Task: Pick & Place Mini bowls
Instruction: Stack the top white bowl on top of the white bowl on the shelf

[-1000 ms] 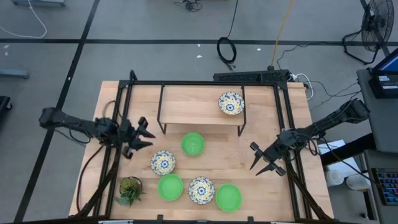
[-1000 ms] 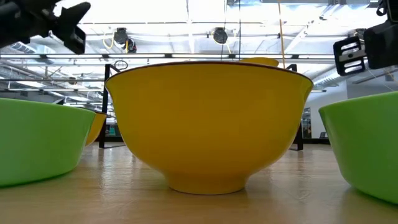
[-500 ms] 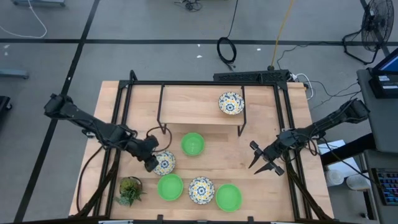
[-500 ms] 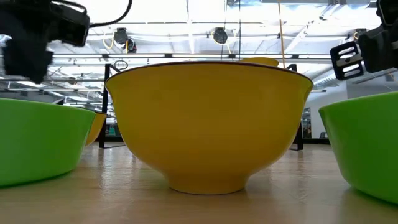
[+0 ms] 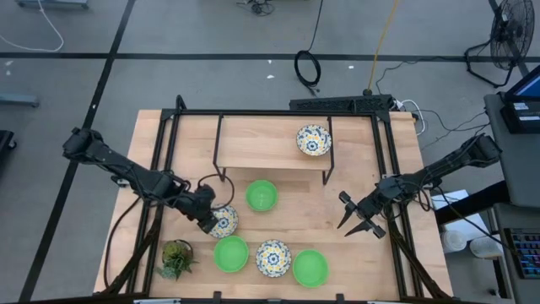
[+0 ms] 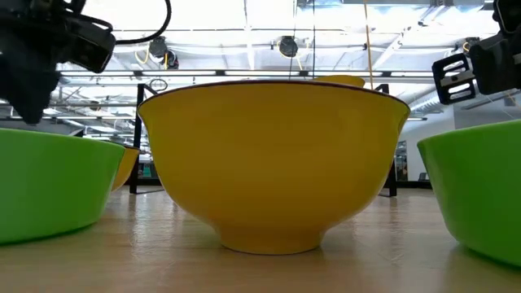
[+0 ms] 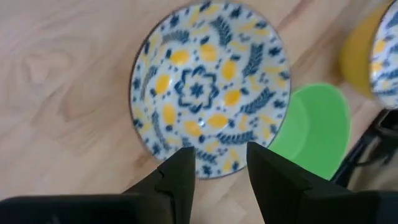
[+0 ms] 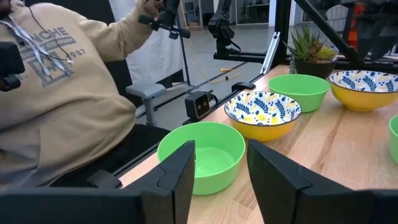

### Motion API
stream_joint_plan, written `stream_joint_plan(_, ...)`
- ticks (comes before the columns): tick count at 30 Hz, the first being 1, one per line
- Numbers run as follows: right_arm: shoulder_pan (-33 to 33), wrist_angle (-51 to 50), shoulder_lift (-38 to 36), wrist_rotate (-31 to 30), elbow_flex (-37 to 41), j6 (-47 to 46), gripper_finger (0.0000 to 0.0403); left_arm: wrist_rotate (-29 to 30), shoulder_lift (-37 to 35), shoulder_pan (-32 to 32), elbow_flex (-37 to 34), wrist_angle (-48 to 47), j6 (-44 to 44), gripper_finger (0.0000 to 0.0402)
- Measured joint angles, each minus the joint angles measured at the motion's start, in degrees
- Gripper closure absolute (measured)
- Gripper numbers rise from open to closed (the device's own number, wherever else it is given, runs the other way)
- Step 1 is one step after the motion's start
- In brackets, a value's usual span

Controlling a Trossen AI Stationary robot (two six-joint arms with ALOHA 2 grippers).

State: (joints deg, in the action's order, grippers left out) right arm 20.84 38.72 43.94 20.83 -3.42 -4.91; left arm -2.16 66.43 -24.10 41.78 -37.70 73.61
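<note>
Six mini bowls show in the high view. One floral bowl (image 5: 313, 139) sits on the raised shelf. A green bowl (image 5: 261, 195) and a floral bowl (image 5: 224, 221) stand mid-table. A green bowl (image 5: 230, 253), a floral bowl (image 5: 273, 257) and another green bowl (image 5: 310, 268) line the near edge. My left gripper (image 5: 207, 221) is open, tipped down over the left rim of the mid-table floral bowl (image 7: 211, 90); its fingertips (image 7: 186, 158) stand above that rim. My right gripper (image 5: 354, 216) hangs open near the right frame post, clear of every bowl.
A small spiky potted plant (image 5: 176, 257) stands at the near left corner. A black metal frame (image 5: 270, 112) rings the table and carries the wooden shelf (image 5: 261, 143). A person in a beige hoodie (image 8: 56, 93) sits beyond the table's near edge.
My left gripper has swung from the table's left edge toward the right and near side, onto the mid-table floral bowl. It has rolled and tipped from roughly level to pointing steeply down. The bowls have stayed in place.
</note>
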Motion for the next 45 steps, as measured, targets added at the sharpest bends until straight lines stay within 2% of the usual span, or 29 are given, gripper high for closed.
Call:
stream_joint_plan(8, 0.0, -0.02, 0.0, -0.01, 0.0, 0.0, 0.0271, 2.08, -0.01, -0.95, 0.0, 3.28, -5.09, 0.0254)
stream_joint_plan(11, 0.0, -0.02, 0.0, -0.01, 0.0, 0.0, 0.0271, 2.0, -0.01, -0.96, 0.0, 1.48, -1.29, 0.0254)
stream_joint_plan(19, 0.0, -0.33, 0.0, -0.01, 0.0, 0.0, 0.0271, 1.72, -0.01, -0.96, -0.04, -10.53, 9.63, 0.0254)
stream_joint_plan(28, 0.0, -0.41, 0.0, -0.01, 0.0, 0.0, 0.0271, 3.94, 2.13, -1.2, -0.07, -9.97, 10.94, 0.0254)
stream_joint_plan(33, 0.0, -0.42, -0.02, 0.0, 0.0, -0.47, 0.0271, 0.0, 6.71, -1.2, -0.07, -8.11, 13.19, 0.0254)
stream_joint_plan(37, 0.0, -0.39, -0.02, -0.04, 0.0, -0.44, 0.0271, -3.31, 9.42, -1.2, -0.07, -6.33, 17.72, 0.0254)
stream_joint_plan(45, 0.0, -0.37, -0.02, -0.12, 0.0, -0.44, 0.0271, -3.39, 11.61, -1.17, -0.07, -6.3, 29.95, 0.0254)
